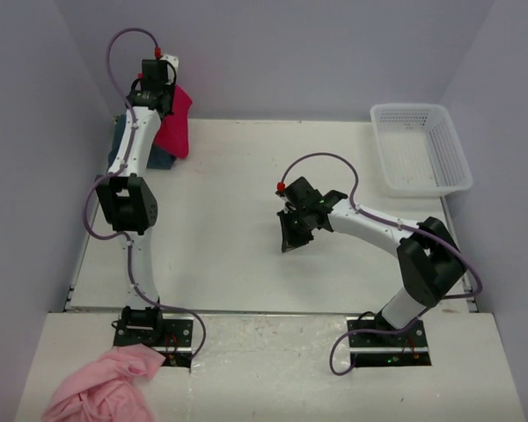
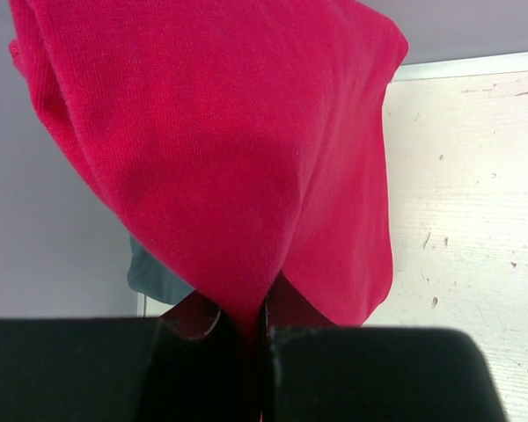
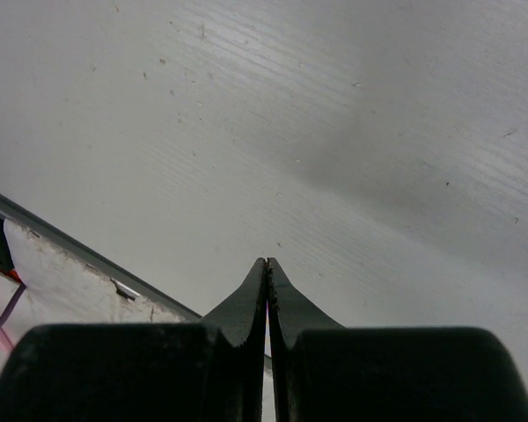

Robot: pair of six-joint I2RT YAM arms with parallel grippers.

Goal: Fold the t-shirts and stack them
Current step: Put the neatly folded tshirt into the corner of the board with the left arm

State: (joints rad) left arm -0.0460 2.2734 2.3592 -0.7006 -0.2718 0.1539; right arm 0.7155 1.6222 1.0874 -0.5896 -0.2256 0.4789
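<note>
My left gripper point(image 1: 163, 83) is raised at the far left corner and is shut on the crimson red t-shirt point(image 1: 174, 123), which hangs down from it in a bunch. In the left wrist view the red t-shirt point(image 2: 229, 149) fills most of the frame, pinched between the jaws. The teal t-shirt point(image 1: 158, 158) lies folded at the far left of the table, mostly hidden behind the arm and the red shirt; a sliver of it shows in the left wrist view point(image 2: 154, 277). My right gripper point(image 1: 292, 239) is shut and empty, low over the middle of the table point(image 3: 264, 264).
A white mesh basket point(image 1: 420, 148) stands at the far right corner of the table point(image 1: 229, 255). A pink cloth point(image 1: 106, 387) lies bunched on the front ledge by the left arm's base. Walls close in on the left, back and right.
</note>
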